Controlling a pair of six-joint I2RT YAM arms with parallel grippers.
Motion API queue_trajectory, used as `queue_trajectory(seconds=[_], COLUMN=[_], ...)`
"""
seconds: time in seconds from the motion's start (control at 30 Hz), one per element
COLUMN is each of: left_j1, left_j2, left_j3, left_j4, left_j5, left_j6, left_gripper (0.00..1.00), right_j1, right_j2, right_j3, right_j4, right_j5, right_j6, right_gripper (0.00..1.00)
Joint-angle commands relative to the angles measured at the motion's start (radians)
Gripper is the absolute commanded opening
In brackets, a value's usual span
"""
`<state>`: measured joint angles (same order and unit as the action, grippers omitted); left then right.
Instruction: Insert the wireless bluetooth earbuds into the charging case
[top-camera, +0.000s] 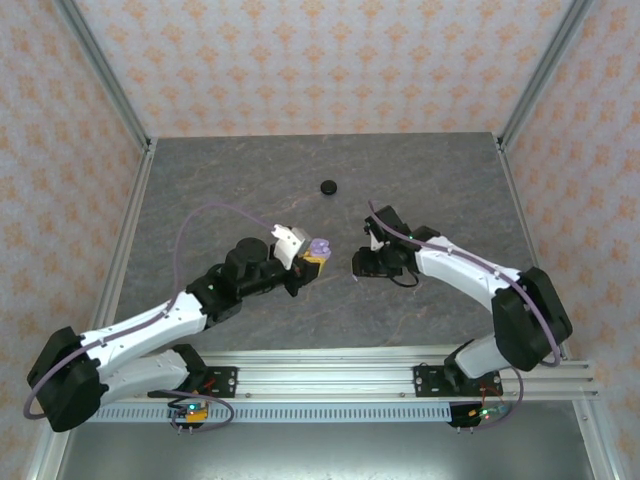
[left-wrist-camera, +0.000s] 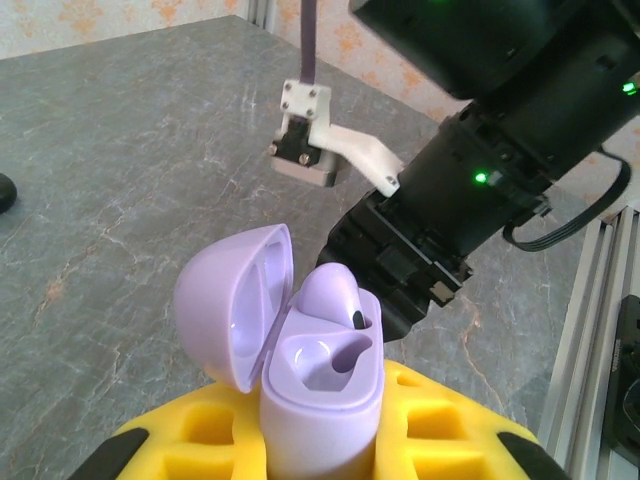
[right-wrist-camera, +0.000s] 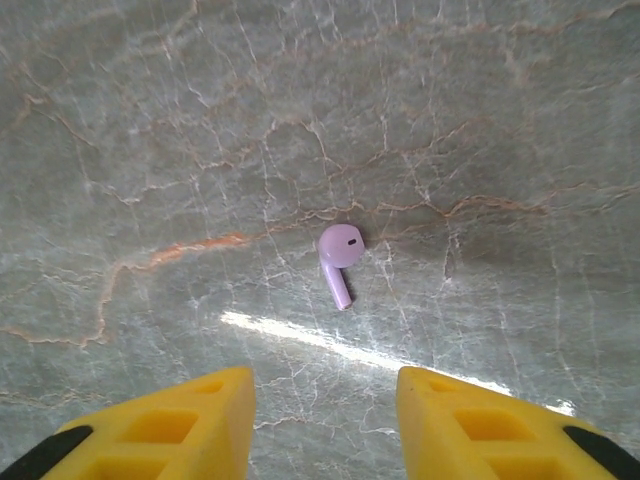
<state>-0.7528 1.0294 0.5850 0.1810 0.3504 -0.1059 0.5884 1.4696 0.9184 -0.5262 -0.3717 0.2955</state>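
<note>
My left gripper is shut on a lavender charging case, held upright between its yellow fingers with the lid swung open to the left. One lavender earbud sits in the case's far slot; the near slot is empty. A second lavender earbud lies flat on the grey table, stem pointing toward me. My right gripper hovers open just short of it, with nothing between its fingers. In the top view the right gripper faces the held case across a short gap.
A small round black object lies on the marbled grey table behind both grippers. The right arm's black wrist looms close behind the held case. Metal frame posts and patterned walls bound the table.
</note>
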Motion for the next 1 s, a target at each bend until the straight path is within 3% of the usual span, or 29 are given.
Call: queue_trajectory(seconds=[0.0,0.97], left_j1=[-0.006,-0.006], left_j2=[-0.049,-0.130], left_j3=[-0.013,-0.054], left_j4=[-0.060,-0.101], left_j5=[-0.039,-0.081], left_j6=[-0.013,-0.051], left_gripper=[0.04,0.05], right_j1=[-0.003,0.027], right_j2=[0.040,0.256], right_j3=[0.023,0.094], right_j4=[-0.003,0.029], right_j5=[-0.025,-0.099], right_j6=[-0.036,-0.026], right_gripper=[0.42,0.39])
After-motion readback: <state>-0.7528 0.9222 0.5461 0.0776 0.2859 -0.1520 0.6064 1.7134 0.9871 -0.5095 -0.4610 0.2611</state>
